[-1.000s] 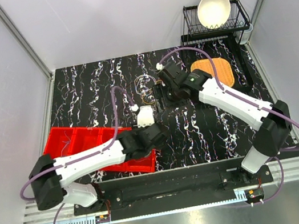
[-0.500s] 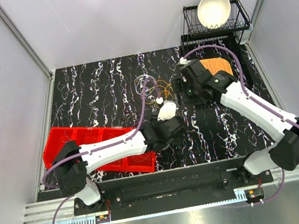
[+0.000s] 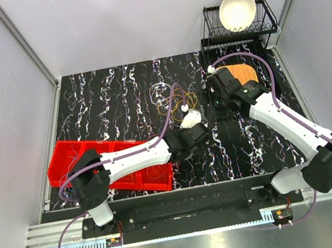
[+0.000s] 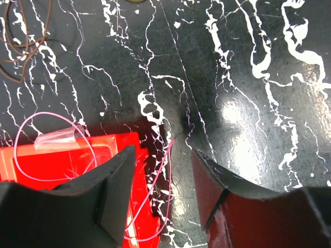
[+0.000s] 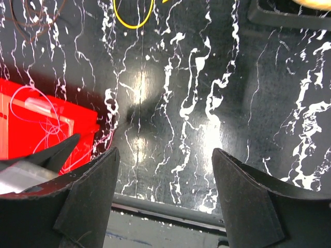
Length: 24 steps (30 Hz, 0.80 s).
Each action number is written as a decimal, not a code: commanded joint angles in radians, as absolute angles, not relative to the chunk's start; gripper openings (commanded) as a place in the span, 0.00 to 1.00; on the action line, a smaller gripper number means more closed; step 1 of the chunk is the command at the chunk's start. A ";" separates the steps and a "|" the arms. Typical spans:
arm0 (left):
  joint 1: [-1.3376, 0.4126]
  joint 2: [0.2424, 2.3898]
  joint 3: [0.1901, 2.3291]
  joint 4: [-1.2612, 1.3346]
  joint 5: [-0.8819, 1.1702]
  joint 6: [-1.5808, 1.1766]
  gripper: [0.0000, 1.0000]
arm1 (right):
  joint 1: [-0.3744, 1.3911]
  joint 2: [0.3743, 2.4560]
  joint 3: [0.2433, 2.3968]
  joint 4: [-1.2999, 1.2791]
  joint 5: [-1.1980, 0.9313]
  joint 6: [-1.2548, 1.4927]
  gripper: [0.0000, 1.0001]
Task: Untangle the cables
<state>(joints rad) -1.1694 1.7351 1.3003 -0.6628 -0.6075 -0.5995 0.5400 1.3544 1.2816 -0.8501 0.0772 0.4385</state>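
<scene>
- The cables (image 3: 171, 99) lie as a loose heap of orange, yellow and white loops on the black marbled table (image 3: 104, 102), towards its far middle.
- A pale pink wire (image 4: 51, 113) loops inside the red bin (image 4: 15, 165), with one strand trailing over its rim.
- The left gripper (image 4: 163, 165) is on the near side of the heap, jaws apart and clamping nothing.
- The right gripper (image 5: 165, 155) is to the right of the heap, jaws wide apart and empty; a yellow loop (image 5: 133, 18) lies ahead of it.

Left arm (image 3: 135, 161) reached right, right arm (image 3: 281, 120) withdrawn from cables (image 3: 167, 96)
</scene>
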 commanded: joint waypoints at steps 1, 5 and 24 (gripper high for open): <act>-1.175 1.759 1.293 -0.637 -0.542 -0.561 0.50 | 0.546 1.333 1.293 -0.778 0.023 0.446 0.79; -1.175 1.775 1.287 -0.652 -0.528 -0.577 0.46 | 0.545 1.336 1.289 -0.766 0.012 0.449 0.79; -1.167 1.712 1.258 -0.667 -0.523 -0.617 0.00 | 0.534 1.353 1.296 -0.759 0.003 0.456 0.78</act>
<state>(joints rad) -1.1633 1.7649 1.2331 -0.6872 -0.5468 -0.6277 0.5385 1.3552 1.2751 -0.8001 0.0196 0.4446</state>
